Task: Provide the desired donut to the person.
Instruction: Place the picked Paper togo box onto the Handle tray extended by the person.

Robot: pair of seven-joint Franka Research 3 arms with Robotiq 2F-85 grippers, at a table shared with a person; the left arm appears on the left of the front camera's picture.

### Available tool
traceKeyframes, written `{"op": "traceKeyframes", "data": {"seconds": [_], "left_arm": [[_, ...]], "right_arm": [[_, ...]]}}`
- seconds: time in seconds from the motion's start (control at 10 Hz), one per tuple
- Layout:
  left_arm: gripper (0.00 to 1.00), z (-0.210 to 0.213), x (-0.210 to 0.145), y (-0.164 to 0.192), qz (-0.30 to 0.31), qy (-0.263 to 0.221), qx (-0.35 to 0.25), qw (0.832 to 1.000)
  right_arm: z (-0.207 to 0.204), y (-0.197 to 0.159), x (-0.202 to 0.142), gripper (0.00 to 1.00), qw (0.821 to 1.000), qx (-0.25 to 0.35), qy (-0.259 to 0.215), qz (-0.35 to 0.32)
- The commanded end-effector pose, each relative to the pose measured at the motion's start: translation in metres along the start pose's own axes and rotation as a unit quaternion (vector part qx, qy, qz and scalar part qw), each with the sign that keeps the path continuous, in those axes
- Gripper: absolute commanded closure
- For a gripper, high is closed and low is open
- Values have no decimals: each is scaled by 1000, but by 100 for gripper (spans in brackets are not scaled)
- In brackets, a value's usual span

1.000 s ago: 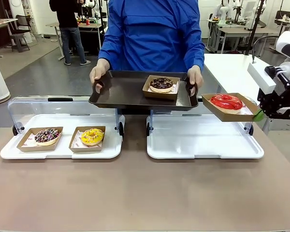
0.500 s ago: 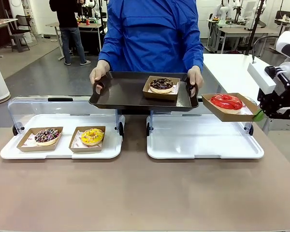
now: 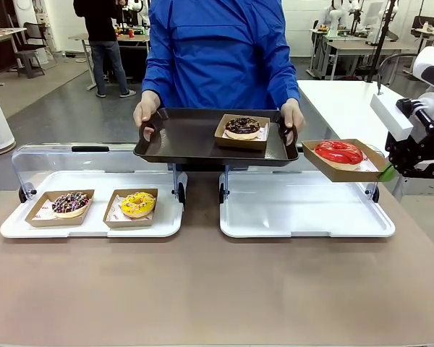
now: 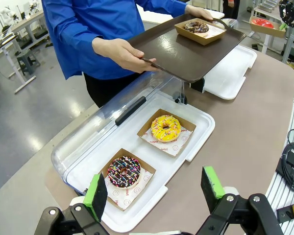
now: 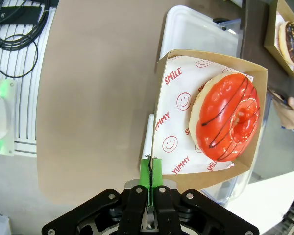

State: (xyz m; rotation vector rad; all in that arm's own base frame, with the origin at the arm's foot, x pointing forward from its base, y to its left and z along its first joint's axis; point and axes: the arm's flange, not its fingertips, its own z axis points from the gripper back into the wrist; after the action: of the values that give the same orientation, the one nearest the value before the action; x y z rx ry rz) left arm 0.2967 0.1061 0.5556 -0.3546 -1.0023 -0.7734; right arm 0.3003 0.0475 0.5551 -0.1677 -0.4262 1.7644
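Tabletop of brown laminate [image 3: 202, 289] spans the front view, and on it lie two white plastic display trays with clear hinged lids folded back: the left white tray [image 3: 90, 220] and the right white tray [image 3: 304, 213]. Behind them stands the person in a bright blue long-sleeved jacket [image 3: 217, 50], holding a dark brown rectangular serving tray [image 3: 181, 137] level above the far edge of the table, one bare hand on each handle. On that serving tray, toward its right end, sits a chocolate-sprinkled donut in a brown cardboard box [image 3: 242, 128]. The right gripper [image 5: 150, 171] has its green pads pressed tight on the wall of an open brown cardboard box with smiley-print paper [image 5: 174, 127], which carries the red-glazed donut [image 3: 338, 152]; the box hangs in the air just beside the serving tray's right end, above the right white tray. The left white tray holds a yellow-iced donut [image 4: 166, 127] and a dark donut with coloured sprinkles [image 4: 124, 171], each in its own cardboard box. The left gripper [image 4: 154, 188] hovers above them, its fingers spread wide and gripping nothing.
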Motion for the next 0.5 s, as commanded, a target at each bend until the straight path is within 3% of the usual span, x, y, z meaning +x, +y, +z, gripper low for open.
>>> {"op": "traceKeyframes", "data": {"seconds": [0.0, 0.1, 0.2, 0.4], "left_arm": [[0, 0, 0, 0, 2, -3, -4, 1000], [0, 0, 0, 0, 2, -3, -4, 1000], [0, 0, 0, 0, 2, -3, -4, 1000], [0, 0, 0, 0, 2, -3, -4, 1000]], "right_arm": [[0, 0, 0, 98, 1000, 0, 0, 0], [11, -22, 36, 98, 999, -21, -27, -9], [21, -42, 75, 98, 1000, -15, 0, -1], [29, -85, 131, 98, 997, 7, 53, -47]]}}
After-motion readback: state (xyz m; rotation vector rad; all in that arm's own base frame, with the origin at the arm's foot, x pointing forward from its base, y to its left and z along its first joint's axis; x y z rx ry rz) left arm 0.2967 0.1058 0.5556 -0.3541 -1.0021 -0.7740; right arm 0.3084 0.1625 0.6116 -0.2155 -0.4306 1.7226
